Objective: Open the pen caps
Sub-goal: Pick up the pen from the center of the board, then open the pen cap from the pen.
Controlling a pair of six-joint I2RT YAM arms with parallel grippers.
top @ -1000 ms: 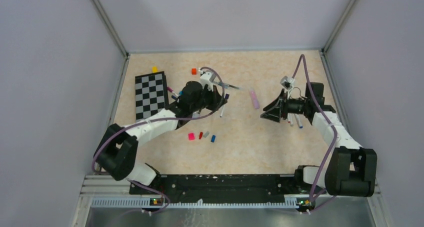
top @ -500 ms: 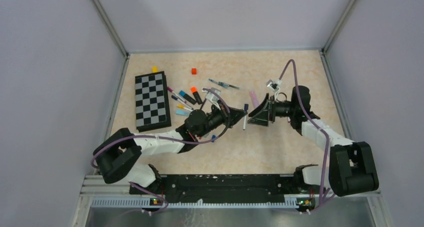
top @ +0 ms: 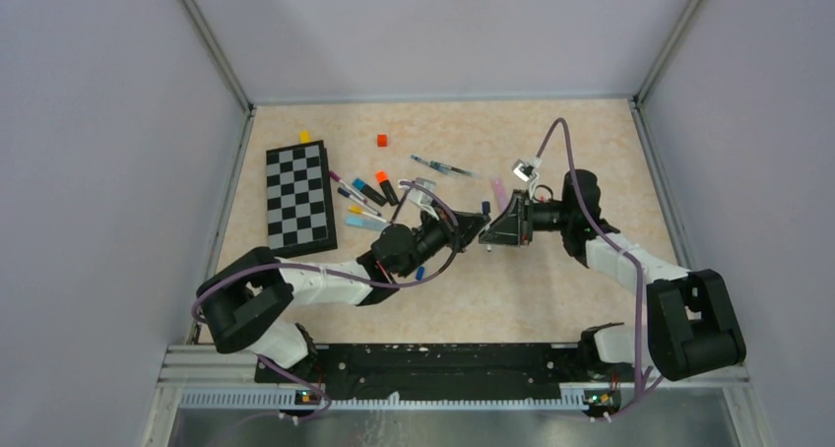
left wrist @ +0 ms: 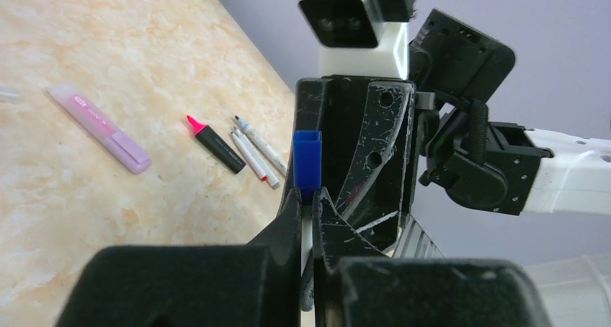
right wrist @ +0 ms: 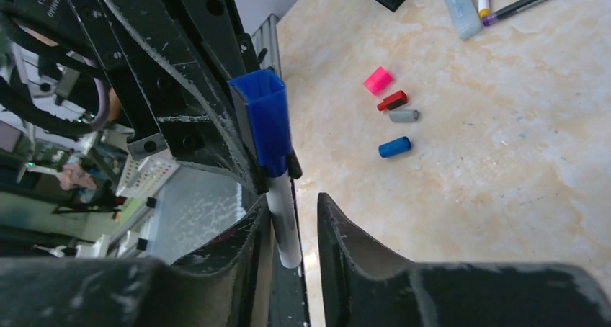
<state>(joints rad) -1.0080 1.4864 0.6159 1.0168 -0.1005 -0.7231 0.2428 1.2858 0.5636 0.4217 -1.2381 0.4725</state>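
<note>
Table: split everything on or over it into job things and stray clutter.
Job in hand: blue-capped pen gripped by the left claw; right claw, open around it; spare pens; pink highlighter; loose caps.
Lying about: checkerboard; yellow cube; red cube.

Glossy blue plastic cap point(right wrist: 263, 122), scuffed matt black right end effector point(right wrist: 292, 201) (white scratches), smooth marbled tabletop point(right wrist: 504, 125).

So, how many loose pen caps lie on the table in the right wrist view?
4, in a short row on the table: a pink cap, a red cap beside it, a grey cap next, then a blue cap. More may be hidden from this view.
</note>
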